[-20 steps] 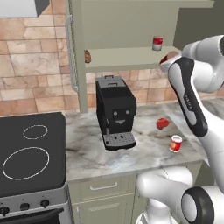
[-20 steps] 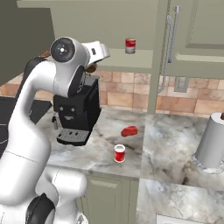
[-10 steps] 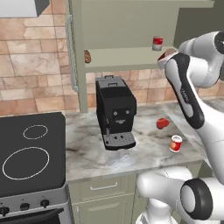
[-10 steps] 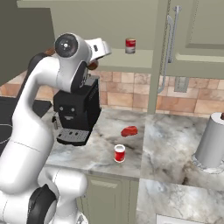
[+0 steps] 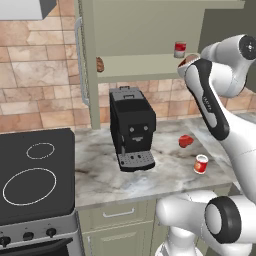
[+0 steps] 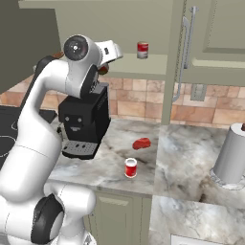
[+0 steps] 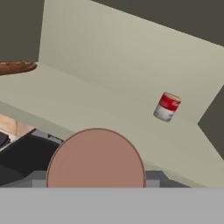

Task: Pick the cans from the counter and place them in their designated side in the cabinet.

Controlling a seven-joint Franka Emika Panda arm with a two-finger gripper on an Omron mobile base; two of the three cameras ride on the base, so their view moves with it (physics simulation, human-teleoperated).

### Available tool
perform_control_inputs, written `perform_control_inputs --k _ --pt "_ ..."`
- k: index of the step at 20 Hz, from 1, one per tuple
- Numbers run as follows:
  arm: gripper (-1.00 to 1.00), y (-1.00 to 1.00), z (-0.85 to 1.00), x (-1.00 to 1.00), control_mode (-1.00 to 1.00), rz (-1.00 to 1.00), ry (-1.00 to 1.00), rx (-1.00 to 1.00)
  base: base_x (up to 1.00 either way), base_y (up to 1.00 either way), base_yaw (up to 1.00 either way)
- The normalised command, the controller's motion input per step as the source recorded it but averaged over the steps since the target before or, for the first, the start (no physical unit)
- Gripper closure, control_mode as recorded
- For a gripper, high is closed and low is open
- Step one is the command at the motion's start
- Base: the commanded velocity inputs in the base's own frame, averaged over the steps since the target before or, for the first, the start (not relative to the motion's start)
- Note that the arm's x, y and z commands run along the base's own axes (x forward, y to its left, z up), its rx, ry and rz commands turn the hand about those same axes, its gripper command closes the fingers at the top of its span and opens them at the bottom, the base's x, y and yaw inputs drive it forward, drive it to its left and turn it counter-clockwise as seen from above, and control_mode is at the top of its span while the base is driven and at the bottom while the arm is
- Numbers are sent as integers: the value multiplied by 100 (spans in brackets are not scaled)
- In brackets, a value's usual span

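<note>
A marbled worktop carries one red can; another stands on the cabinet shelf at its far side. A can is clamped in the end effector. If released before the shelf edge is cleared, it could be tipped off.

Even, soft rendered light with no glare; the counter carries faint shadows under its objects, the cabinet interior sits dimmer, and all views are sharp, without blur or edge distortion
</note>
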Motion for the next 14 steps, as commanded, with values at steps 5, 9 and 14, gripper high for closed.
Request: perform_control_inputs --k 5,9,14 --pt "100 0 0 18 -100 0 0 0 0 0 0" --pt "100 -2 0 15 -100 0 0 0 0 0 0" --pt "100 -1 0 17 -100 0 0 0 0 0 0"
